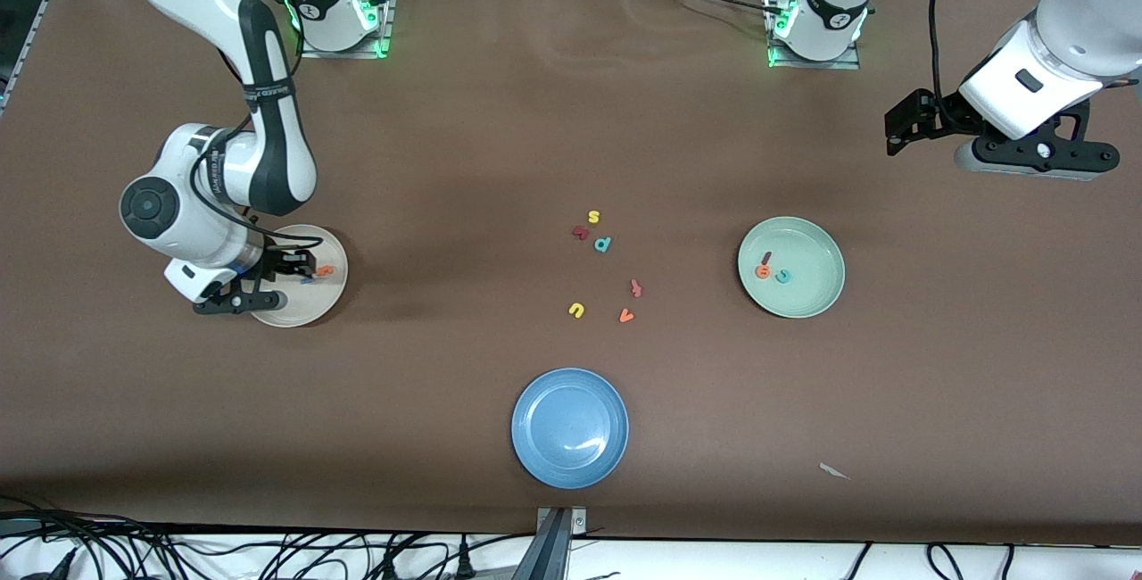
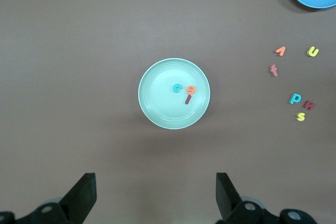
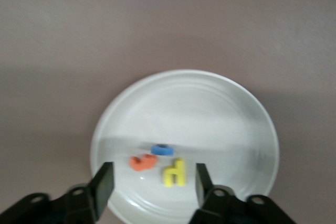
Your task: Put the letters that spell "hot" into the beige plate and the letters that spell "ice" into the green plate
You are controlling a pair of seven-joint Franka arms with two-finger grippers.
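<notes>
The blue plate [image 1: 570, 427], nearest the front camera, is being left unused, since no word is assigned to it. Farther from the camera, five leftover letters are lying on the table [image 1: 500, 116] between the two target plates: the yellow "u" [image 1: 576, 310], the orange "v" [image 1: 626, 316], the dull reddish "t" [image 1: 636, 288], the teal "p" [image 1: 603, 244] and the yellow "s" [image 1: 593, 217], with a dark red letter [image 1: 580, 232] just beside the "p". These are being kept out of both plates because neither word needs them.

Toward the right arm's end, the beige plate [image 3: 231, 114] is being used for "hot": the yellow "h" [image 3: 175, 172], the orange "t" [image 3: 143, 162] and the blue "o" [image 3: 162, 149] are lying in it. The right gripper [image 3: 152, 184] is being held low over them, jaws apart and empty, judged to be a release.

Toward the left arm's end, the green plate [image 2: 157, 103] is being used for "ice": the teal "c" [image 2: 177, 88], the orange "e" [image 2: 191, 89] and the dark red "i" [image 2: 187, 99] are lying in it together. The left gripper [image 2: 156, 195] is being parked high above, jaws wide apart and empty; that arm is waiting.

Both words are judged complete.
</notes>
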